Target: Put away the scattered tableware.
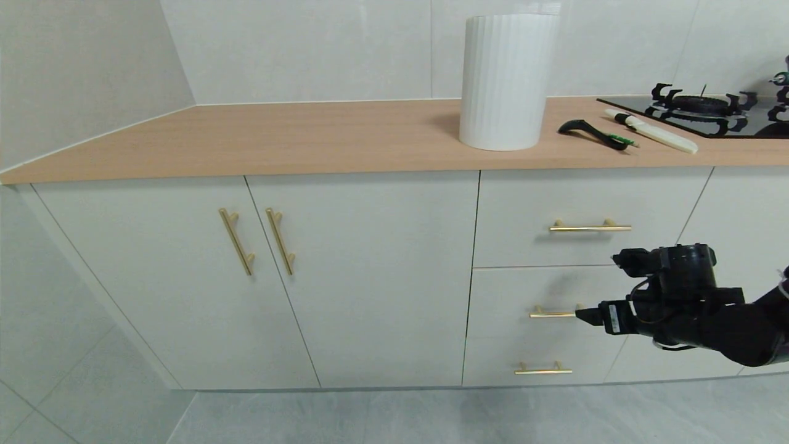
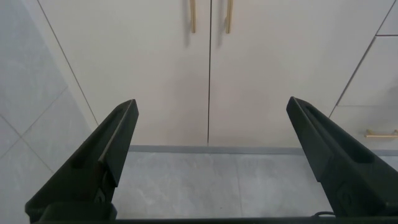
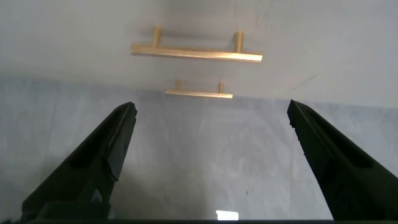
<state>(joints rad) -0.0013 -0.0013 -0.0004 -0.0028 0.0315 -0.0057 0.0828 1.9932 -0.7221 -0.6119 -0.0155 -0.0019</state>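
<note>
Partly behind the spread right claw (image 3: 211, 111), the middle drawer handle (image 1: 550, 314); left claw (image 2: 212, 102) spread too.

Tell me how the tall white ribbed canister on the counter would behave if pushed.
The canister stands tall and upright, so a high push would probably tip it rather than slide it. Its vertical ribs likely help grip.

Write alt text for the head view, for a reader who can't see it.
The right pincer hangs open before the middle drawer, near its brass handle. Above, the wooden counter holds a white ribbed canister, a black utensil and a white knife beside the stove.
</note>
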